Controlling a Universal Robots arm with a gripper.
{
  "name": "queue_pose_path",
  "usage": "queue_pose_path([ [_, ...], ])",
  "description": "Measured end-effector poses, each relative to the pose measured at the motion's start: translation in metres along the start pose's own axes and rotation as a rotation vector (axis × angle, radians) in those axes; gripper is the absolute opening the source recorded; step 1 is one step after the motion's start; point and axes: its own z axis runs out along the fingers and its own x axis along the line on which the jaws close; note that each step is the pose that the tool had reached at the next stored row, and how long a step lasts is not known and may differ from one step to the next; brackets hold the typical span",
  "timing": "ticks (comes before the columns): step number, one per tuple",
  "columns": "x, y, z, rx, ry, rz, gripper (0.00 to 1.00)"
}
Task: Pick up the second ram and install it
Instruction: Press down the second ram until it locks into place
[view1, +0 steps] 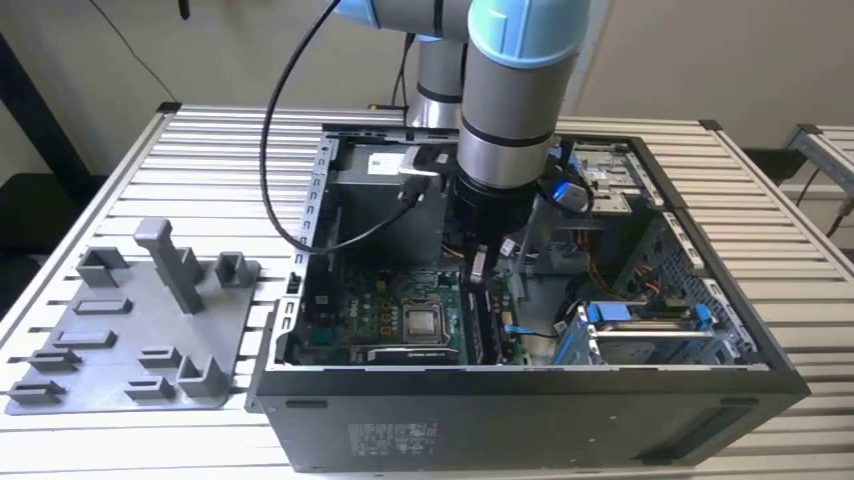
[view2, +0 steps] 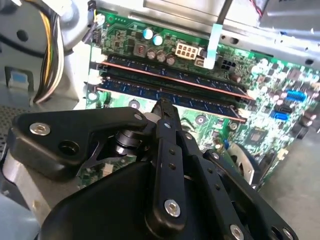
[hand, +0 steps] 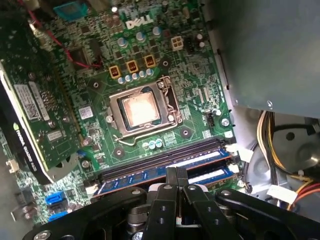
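Note:
My gripper (view1: 477, 268) hangs inside the open computer case (view1: 747, 330), over the memory slots beside the processor socket (view1: 424, 322). Its black fingers (hand: 176, 176) are pressed together with nothing between them. In both wrist views two long dark memory sticks lie side by side in the slots. The second ram (view2: 205, 103) is the stick closer to my fingertips (view2: 163, 107), which sit right over its top edge; I cannot tell whether they touch it. Its whitish label (hand: 211, 176) shows beside the fingers. The other stick (view2: 175, 75) lies parallel, just beyond.
A green motherboard (hand: 195, 75) fills the case floor. A graphics card (hand: 35, 120) stands along one side, and yellow and black cables (view2: 52, 55) hang near the slot ends. A blue drive cage (view1: 641, 330) is on the exterior view's right. Grey holder blocks (view1: 147, 330) lie outside the case on the slatted table.

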Motion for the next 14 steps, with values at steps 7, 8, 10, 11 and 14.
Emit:
queue_pose_path([
  [7,0.0000,0.0000,0.0008,-0.0023,-0.0038,-0.126,0.11],
  [8,0.0000,0.0000,0.0010,-0.0026,-0.0043,-0.144,0.11],
  [10,0.0001,0.0001,0.0014,-0.0032,-0.0055,-0.181,0.11],
  [11,0.0001,0.0001,0.0017,-0.0036,-0.0059,-0.200,0.11],
  [14,0.0001,0.0001,0.0026,-0.0045,-0.0073,-0.246,0.11],
])
